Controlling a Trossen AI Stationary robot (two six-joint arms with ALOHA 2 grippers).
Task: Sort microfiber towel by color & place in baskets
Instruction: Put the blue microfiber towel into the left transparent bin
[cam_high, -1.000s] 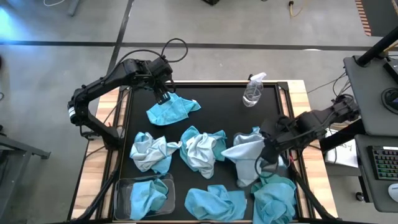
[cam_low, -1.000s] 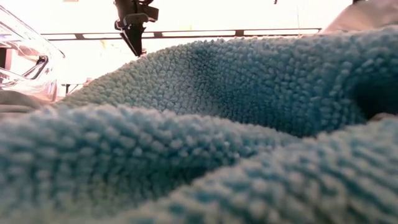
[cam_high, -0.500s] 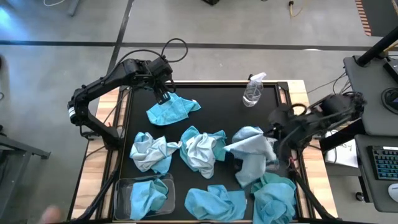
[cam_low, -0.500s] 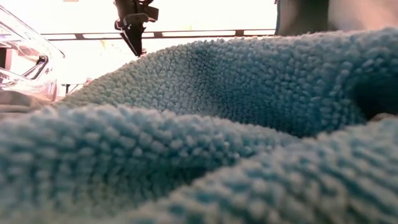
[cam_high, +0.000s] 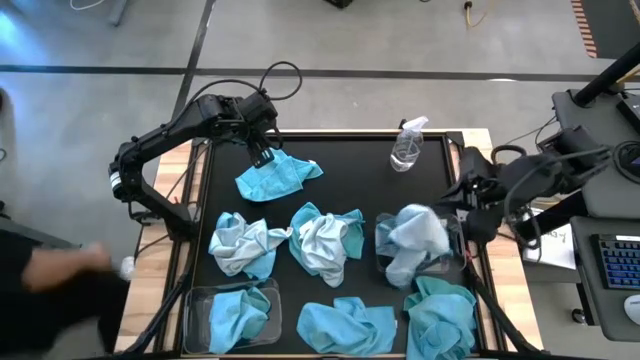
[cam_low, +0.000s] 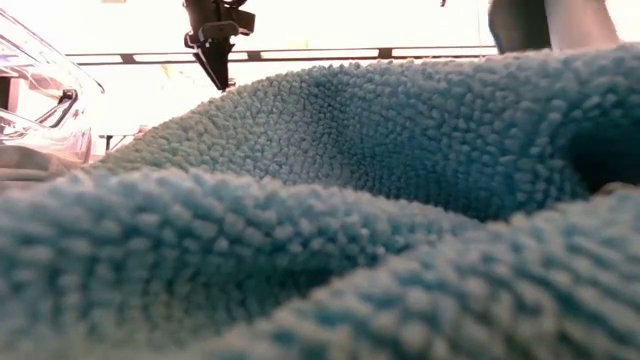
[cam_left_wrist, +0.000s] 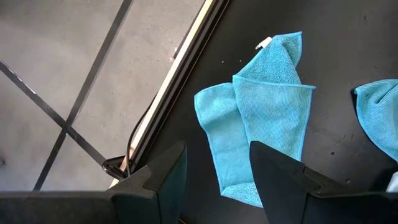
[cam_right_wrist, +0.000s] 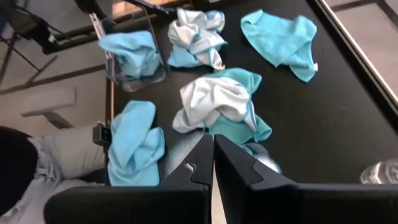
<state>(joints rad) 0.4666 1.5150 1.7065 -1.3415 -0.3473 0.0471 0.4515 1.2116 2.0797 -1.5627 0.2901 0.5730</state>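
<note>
My left gripper (cam_high: 262, 150) (cam_left_wrist: 217, 180) is open and hovers over the far left of the mat, beside a flat turquoise towel (cam_high: 276, 178) (cam_left_wrist: 267, 112). My right gripper (cam_high: 465, 212) (cam_right_wrist: 213, 163) is shut near the table's right edge, holding a pale towel (cam_high: 412, 240) that hangs over the right clear basket (cam_high: 384, 262). The left basket (cam_high: 196, 318) (cam_right_wrist: 149, 78) holds a turquoise towel (cam_high: 236, 312). Two mixed pale and turquoise heaps (cam_high: 240, 243) (cam_high: 325, 240) lie mid-mat. Two turquoise towels (cam_high: 345, 325) (cam_high: 440, 315) lie by the near edge.
A clear spray bottle (cam_high: 407, 145) stands at the far right of the black mat. A person (cam_high: 60, 285) shows off the table's near left corner. A turquoise towel (cam_low: 330, 210) fills most of the low view; only the left gripper (cam_low: 215, 45) shows above it.
My right gripper has lifted the pale towel and still holds it. The towel, hanging long before, now hangs from the gripper over the right basket. A person has come into view at the near left.
</note>
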